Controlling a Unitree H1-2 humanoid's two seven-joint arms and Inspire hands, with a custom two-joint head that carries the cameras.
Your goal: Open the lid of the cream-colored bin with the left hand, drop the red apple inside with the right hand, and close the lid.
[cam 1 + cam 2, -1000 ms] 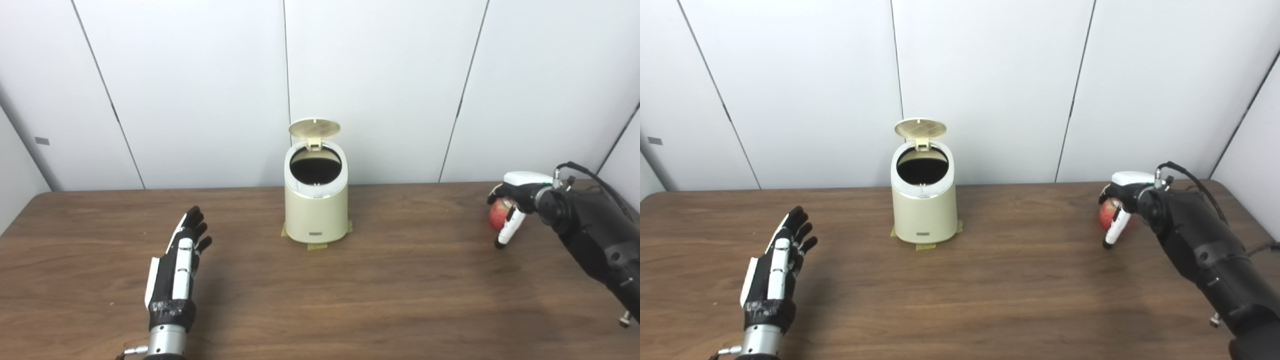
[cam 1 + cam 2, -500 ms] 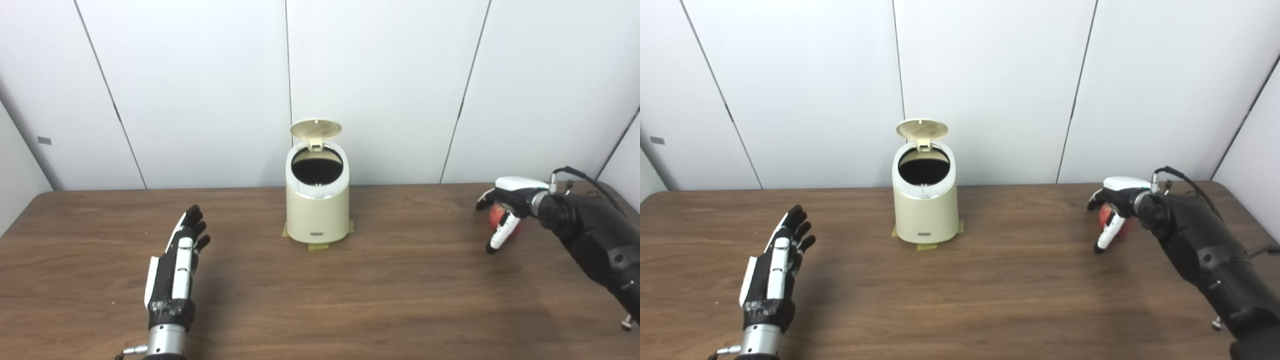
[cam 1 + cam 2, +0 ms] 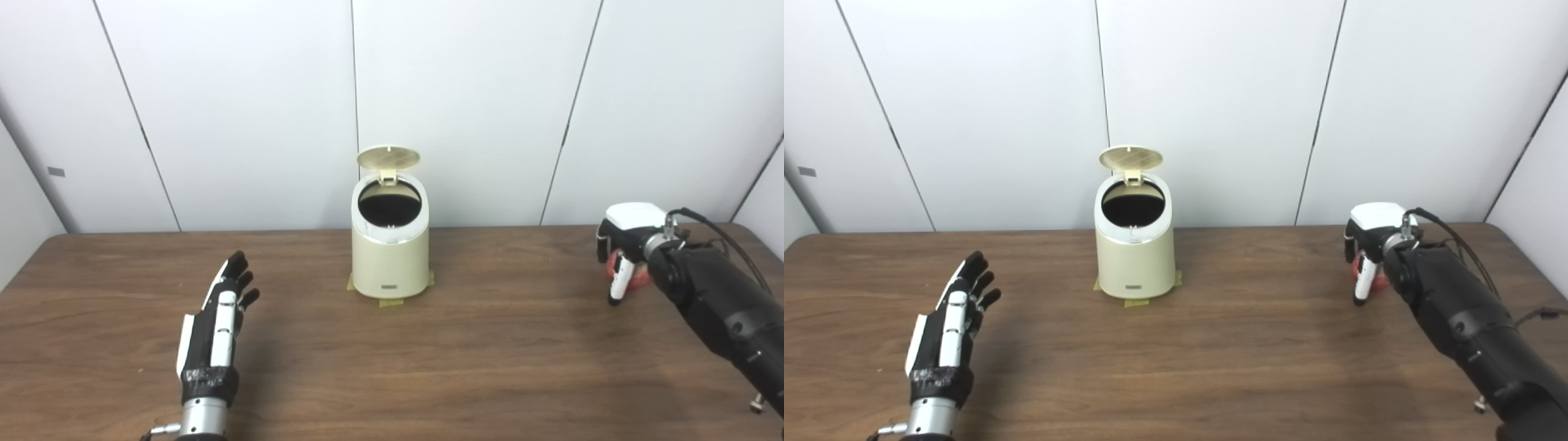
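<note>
- Right hand (image 3: 626, 245), black with a glossy white back plate, is arched over the red apple (image 3: 637, 277) at the right side of the worktop (image 3: 490, 355); its fingers (image 3: 617, 283) curl down beside the fruit, but whether they actually clasp it cannot be told.
- Red apple is round and mostly hidden under that hand, low at the wood surface and well apart from the bin.
- Left hand (image 3: 219, 318), black with white panels, is open with straight, spread fingers, holding nothing, low over the left side of the worktop.
- Cream-colored bin (image 3: 390, 260) is a smooth, rounded cylinder standing upright at the middle back, between the two hands, on strips of yellowish tape (image 3: 388, 301).
- Lid (image 3: 388, 158), a round ribbed disc, is tipped up on its rear hinge, showing a dark round opening.
- Worktop is dark brown wood grain, backed by plain white wall panels (image 3: 245, 110).
</note>
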